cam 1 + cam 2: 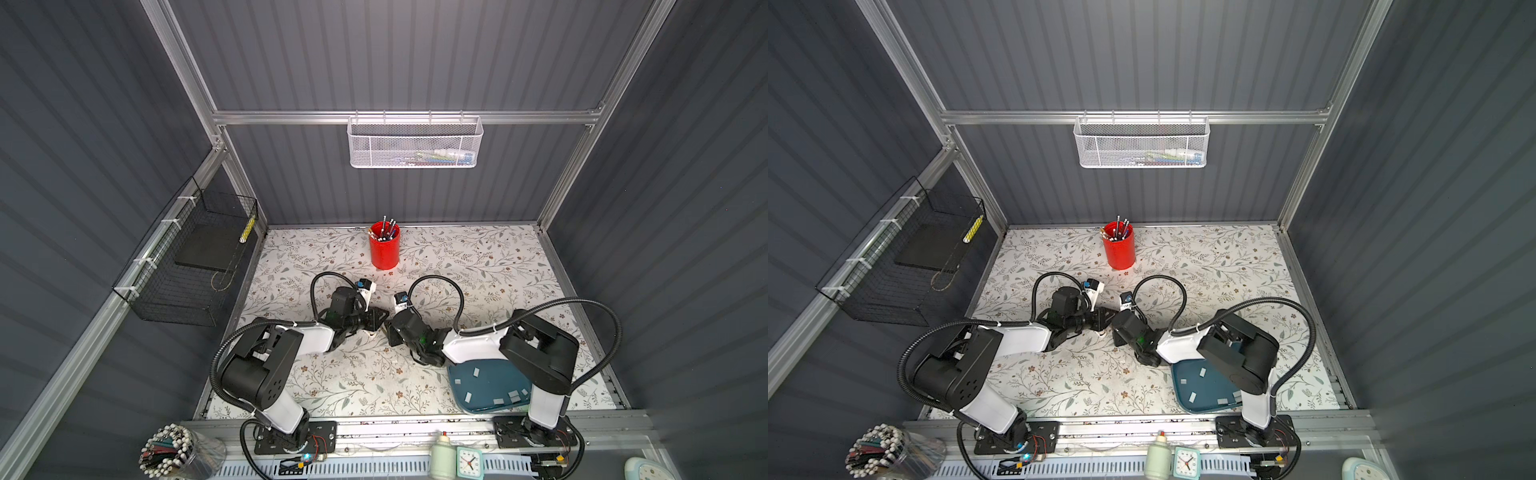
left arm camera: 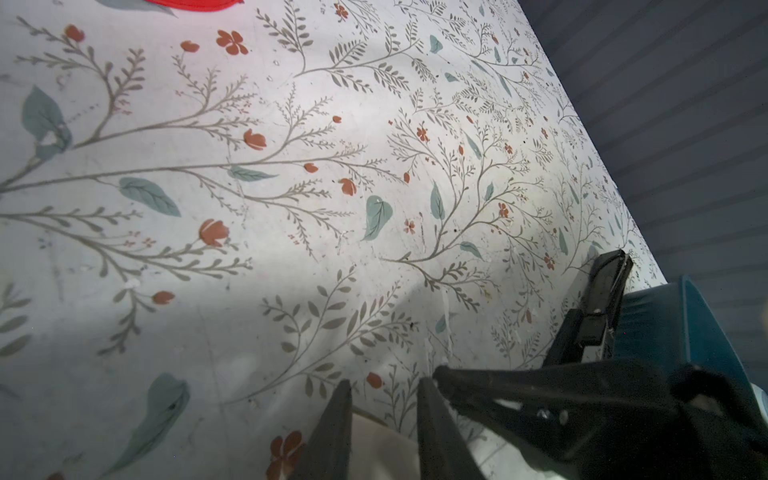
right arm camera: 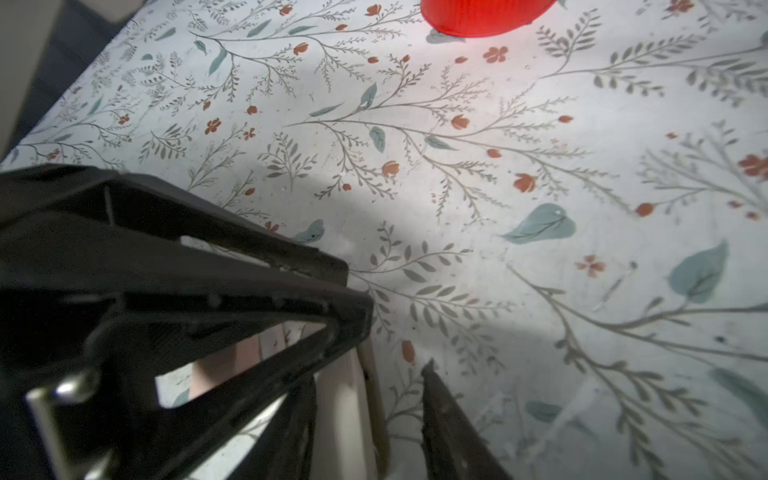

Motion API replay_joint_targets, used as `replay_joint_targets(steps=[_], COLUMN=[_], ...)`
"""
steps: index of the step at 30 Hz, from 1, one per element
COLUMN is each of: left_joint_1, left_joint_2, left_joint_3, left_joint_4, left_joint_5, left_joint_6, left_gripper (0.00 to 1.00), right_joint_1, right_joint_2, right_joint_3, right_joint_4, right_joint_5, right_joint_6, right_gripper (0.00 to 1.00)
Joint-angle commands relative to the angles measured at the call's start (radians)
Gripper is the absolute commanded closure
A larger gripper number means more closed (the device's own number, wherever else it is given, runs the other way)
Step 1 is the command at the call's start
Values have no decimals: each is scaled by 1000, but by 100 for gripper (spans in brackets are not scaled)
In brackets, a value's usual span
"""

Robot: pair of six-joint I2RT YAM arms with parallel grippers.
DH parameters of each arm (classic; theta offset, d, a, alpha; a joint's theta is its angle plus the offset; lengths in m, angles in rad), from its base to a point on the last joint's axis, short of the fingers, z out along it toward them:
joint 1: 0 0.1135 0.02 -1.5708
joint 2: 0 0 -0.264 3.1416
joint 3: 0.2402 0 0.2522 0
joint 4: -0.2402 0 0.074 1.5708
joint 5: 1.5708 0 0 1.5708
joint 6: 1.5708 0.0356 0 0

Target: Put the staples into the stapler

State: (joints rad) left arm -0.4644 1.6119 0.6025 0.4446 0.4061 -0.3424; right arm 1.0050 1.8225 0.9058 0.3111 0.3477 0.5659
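Observation:
The stapler [image 1: 369, 332] is a cream body lying mid-table, mostly hidden under both grippers in both top views. My left gripper [image 2: 386, 390] is opening around the stapler [image 2: 382, 444], whose cream body fills the gap between its two dark fingers. My right gripper [image 3: 370, 374] faces it from the other side and is open. The stapler [image 3: 340, 415] lies against one of its fingers, with a gap to the other finger [image 3: 440, 415]. Several pale grey staples [image 1: 476, 371] lie scattered on the teal tray [image 1: 486, 382] at the front right, partly under the right arm.
A red pen cup [image 1: 384, 249] stands at the back middle of the floral table. A black wire basket [image 1: 187, 266] hangs on the left wall and a white mesh basket [image 1: 415, 143] on the back rail. Both grippers [image 1: 1108, 326] nearly touch at the middle.

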Motion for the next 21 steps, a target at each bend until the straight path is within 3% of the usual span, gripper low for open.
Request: replay_joint_targets(steps=[1, 7, 11, 13, 16, 21], left_joint_1=[-8, -8, -27, -94, -233, -341], left_joint_2=[-45, -134, -222, -252, -231, -105], left_joint_3=[68, 146, 132, 122, 144, 195], left_joint_4=[-124, -237, -220, -221, -282, -338], left_joint_5=[-24, -20, 121, 124, 31, -25], left_joint_6=[51, 166, 296, 381, 490, 505], left_gripper=[63, 48, 25, 15, 11, 5], right_joint_1=[-28, -125, -243, -323, -425, -496], right_joint_2=[-89, -233, -352, -421, -511, -556], right_joint_3=[76, 140, 129, 109, 60, 31], right_joint_4=[-275, -485, -626, -677, -694, -695], right_joint_5=[44, 41, 50, 30, 13, -5], right_joint_6=[-5, 58, 88, 100, 86, 62], right_gripper=[46, 41, 40, 39, 37, 32])
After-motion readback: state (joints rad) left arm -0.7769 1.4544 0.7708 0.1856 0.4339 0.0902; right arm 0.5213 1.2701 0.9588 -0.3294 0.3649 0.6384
